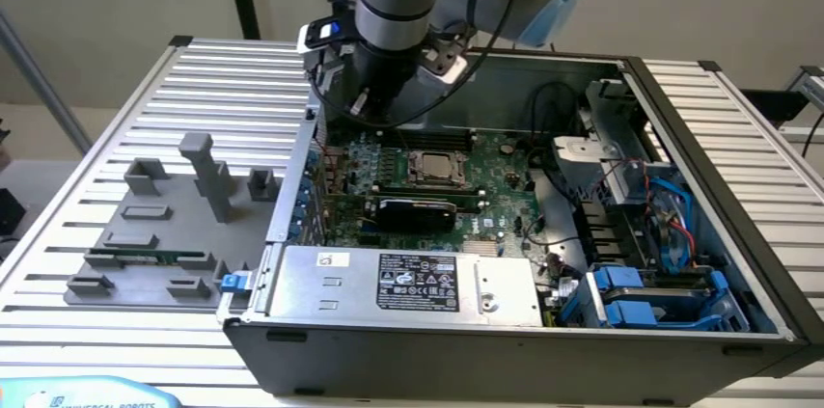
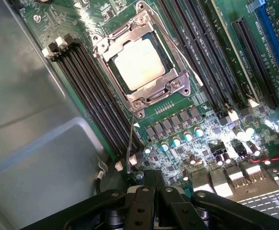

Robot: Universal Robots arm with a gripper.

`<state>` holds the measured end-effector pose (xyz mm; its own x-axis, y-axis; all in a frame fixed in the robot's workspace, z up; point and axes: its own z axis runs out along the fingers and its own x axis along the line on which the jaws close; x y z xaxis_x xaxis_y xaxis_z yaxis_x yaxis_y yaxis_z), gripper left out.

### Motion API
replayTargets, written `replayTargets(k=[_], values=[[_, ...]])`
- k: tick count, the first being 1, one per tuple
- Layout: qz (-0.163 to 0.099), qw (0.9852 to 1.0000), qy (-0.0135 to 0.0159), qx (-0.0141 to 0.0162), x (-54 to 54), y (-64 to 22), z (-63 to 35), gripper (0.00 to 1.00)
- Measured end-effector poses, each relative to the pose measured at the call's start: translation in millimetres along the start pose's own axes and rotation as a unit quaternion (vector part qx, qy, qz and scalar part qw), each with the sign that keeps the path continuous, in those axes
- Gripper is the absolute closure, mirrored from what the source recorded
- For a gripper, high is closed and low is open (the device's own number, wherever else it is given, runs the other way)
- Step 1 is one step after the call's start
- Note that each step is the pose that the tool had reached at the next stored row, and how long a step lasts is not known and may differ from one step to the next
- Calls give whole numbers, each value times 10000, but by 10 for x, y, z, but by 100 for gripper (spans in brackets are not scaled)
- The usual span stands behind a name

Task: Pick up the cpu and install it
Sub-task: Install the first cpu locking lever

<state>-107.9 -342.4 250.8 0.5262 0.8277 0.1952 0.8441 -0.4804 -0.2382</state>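
The cpu (image 2: 138, 62), a small square chip with a pale metal top, lies flat inside the metal socket frame (image 2: 175, 84) on the green motherboard (image 2: 196, 108). In the exterior view the cpu (image 1: 435, 166) sits near the middle of the board inside the open computer case. My gripper (image 2: 153, 176) hangs above the board, apart from the socket, with its black fingers pressed together and nothing between them. The exterior view has the gripper (image 1: 366, 109) over the board's far corner towards that view's left, under the arm's wrist.
Black memory slots (image 2: 94, 91) flank the socket. A grey case wall (image 2: 29, 120) stands close beside the gripper. The power supply (image 1: 405, 285) fills the case front, with cables and blue drive bays (image 1: 650, 297) on the exterior view's right. Grey fixture blocks (image 1: 193, 176) and a green memory stick (image 1: 146, 258) lie on that view's left.
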Motion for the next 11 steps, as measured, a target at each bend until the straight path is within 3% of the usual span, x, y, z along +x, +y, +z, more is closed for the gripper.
replayTargets(k=[5, 9, 11], values=[[78, 9999, 112, 38, -26, 20, 31, 89], [139, 9995, 266, 107, -30, 29, 52, 89], [160, 9993, 322, 132, -27, 37, 55, 89]])
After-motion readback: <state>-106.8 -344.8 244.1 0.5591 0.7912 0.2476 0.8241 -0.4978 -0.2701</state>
